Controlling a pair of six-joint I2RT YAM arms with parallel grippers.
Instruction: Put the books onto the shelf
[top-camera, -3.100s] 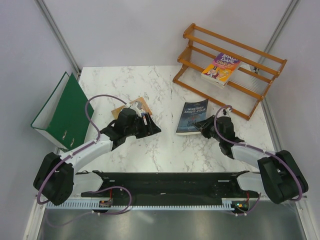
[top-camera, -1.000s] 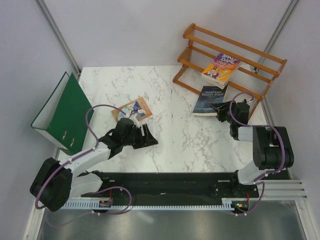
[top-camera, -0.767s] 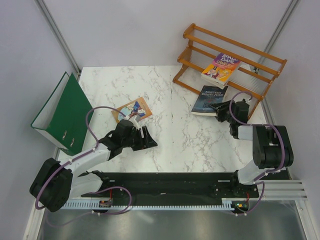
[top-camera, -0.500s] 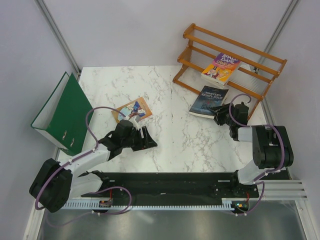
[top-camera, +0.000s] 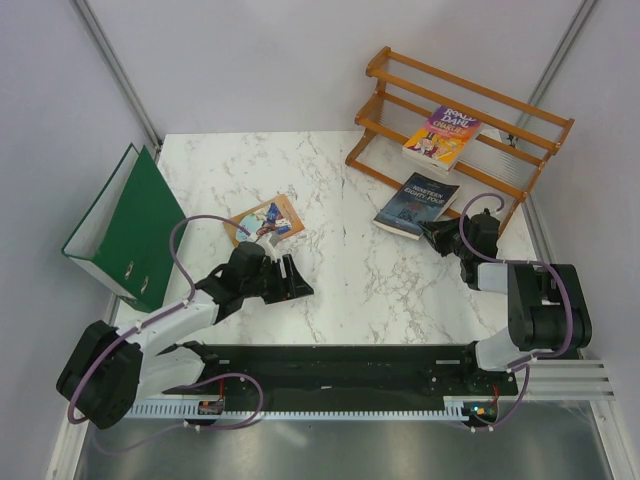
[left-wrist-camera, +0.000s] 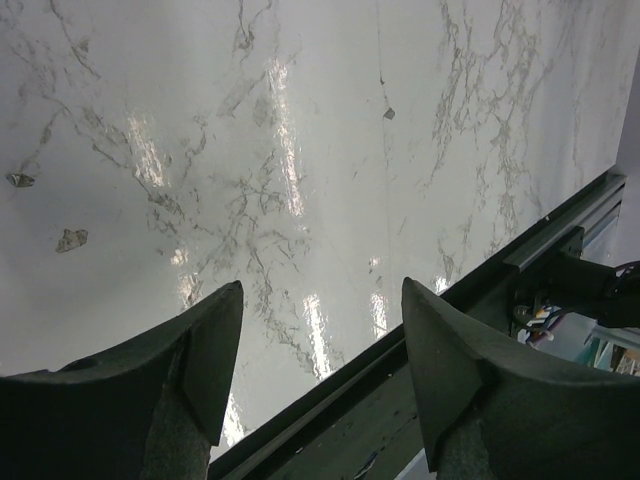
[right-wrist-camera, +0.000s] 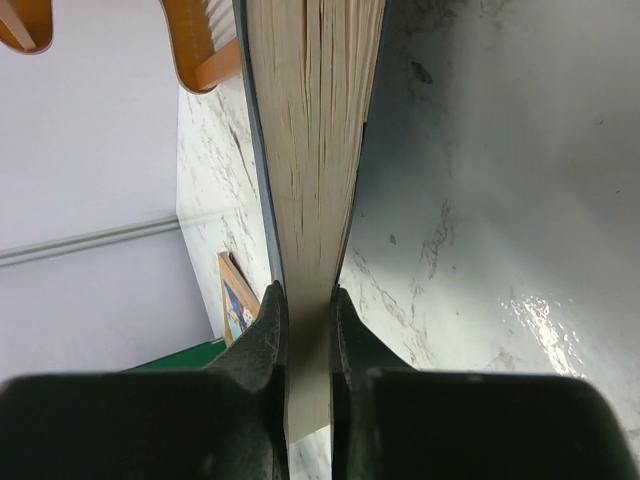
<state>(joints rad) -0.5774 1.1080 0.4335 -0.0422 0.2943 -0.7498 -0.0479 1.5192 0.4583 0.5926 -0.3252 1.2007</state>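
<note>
The right gripper (top-camera: 441, 238) (right-wrist-camera: 305, 300) pinches the dark blue book (top-camera: 416, 204) (right-wrist-camera: 315, 120): in the right wrist view its two fingers (right-wrist-camera: 262, 330) are pressed against the covers on either side of the cream page block, at the book's near end. From that grip the book's long axis runs away from the arms and leans slightly to the right. The titled head of the cover points toward the shelf (top-camera: 470, 88), and the cover faces up. The book's far end reaches in over the shelf's lower front rail, at the right rear of the marble table (top-camera: 350, 270). Whether the gripped end is off the marble I cannot tell.

On the shelf's lower tier a purple-and-yellow book (top-camera: 443, 137) lies on the slats, cover up.

The left gripper (top-camera: 295, 280) (left-wrist-camera: 320, 300) stands with its fingers (left-wrist-camera: 215, 340) spread wide and nothing between them, low over bare marble. Just beyond it, the tan book (top-camera: 265, 220) lies flat on the table. A green binder (top-camera: 125, 225) leans at the table's left edge.
</note>
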